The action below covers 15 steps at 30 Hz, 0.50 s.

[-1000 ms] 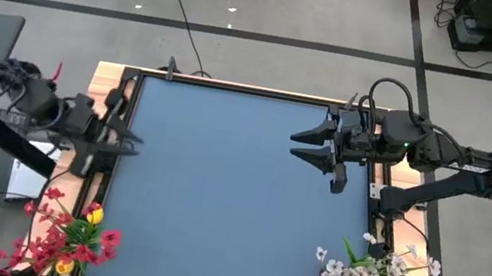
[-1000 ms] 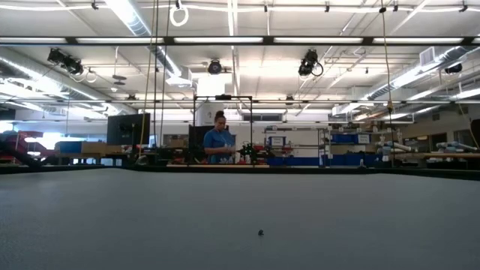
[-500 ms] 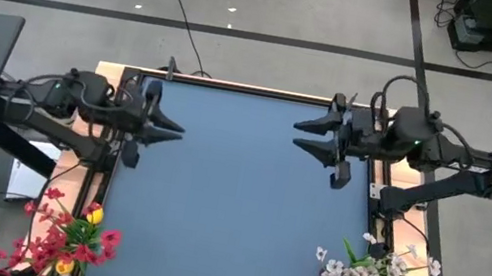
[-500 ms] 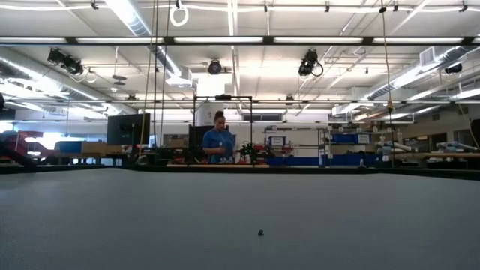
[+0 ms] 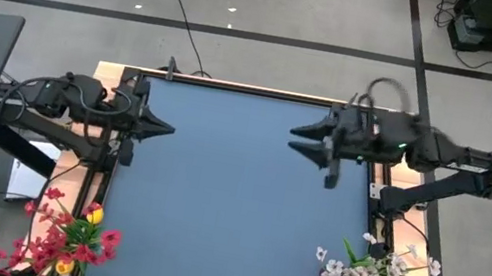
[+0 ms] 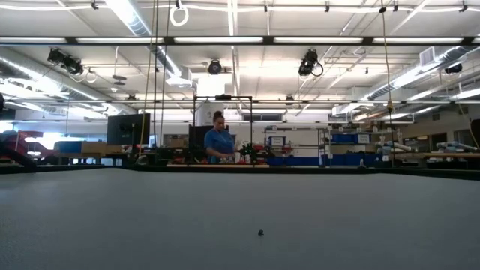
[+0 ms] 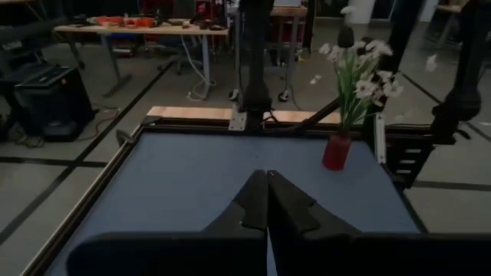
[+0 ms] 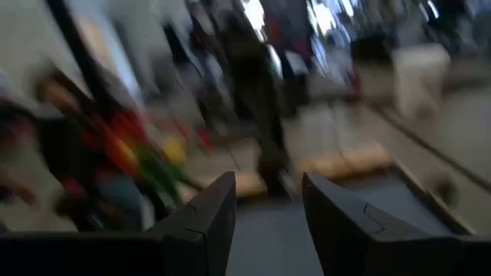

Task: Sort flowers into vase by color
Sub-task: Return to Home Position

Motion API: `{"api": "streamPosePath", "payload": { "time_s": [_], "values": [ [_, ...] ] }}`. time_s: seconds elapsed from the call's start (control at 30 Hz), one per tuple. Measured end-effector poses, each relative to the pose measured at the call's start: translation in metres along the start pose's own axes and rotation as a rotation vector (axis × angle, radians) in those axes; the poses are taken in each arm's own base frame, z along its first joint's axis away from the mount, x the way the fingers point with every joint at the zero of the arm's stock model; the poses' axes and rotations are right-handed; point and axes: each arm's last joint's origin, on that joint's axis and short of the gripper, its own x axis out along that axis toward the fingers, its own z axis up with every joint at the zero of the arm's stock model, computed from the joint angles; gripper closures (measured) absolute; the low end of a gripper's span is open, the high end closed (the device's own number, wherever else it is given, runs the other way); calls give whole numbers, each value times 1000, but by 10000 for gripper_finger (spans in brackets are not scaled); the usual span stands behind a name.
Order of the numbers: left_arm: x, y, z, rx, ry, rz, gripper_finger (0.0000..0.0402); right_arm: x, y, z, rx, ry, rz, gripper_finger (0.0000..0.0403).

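Red and yellow flowers [image 5: 66,238] stand bunched at the table's near left corner. They show again in the right wrist view as red and yellow flowers [image 8: 126,153]. White flowers [image 5: 367,271] stand at the near right corner, their stems in a small red vase [image 7: 336,151]. My left gripper [image 5: 171,130] hovers shut and empty over the mat's left side, pointing right. In its own view the shut left gripper [image 7: 267,201] points left of the white flowers [image 7: 357,69]. My right gripper [image 5: 291,138] hovers open and empty over the far right part, pointing left, its fingers [image 8: 199,218] apart.
The blue mat [image 5: 224,205] lies bare between the two arms, framed by a dark rail and wooden edges [image 5: 103,82]. A tiny dark speck [image 6: 260,232] lies on the mat. A person [image 6: 218,142] stands far off in the room behind the table.
My left gripper has swung from the table's left edge out over the mat, turning from pointing toward the near right to pointing straight right, and its fingers have shut on nothing. The flowers have kept still.
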Motion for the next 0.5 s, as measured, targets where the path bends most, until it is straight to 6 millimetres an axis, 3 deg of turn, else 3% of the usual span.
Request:
{"api": "streamPosePath", "payload": {
  "time_s": [0.1,0.27,0.5],
  "values": [
    [1,2,-23,1,1,11,398,4,-6,-12,-37,85,-129,242],
    [5,3,-61,-26,-65,5,398,-3,-3,-30,-180,41,-232,267],
    [-9,7,-83,-53,-165,11,399,-29,-27,-81,-114,-161,-199,330]
  ]
}}
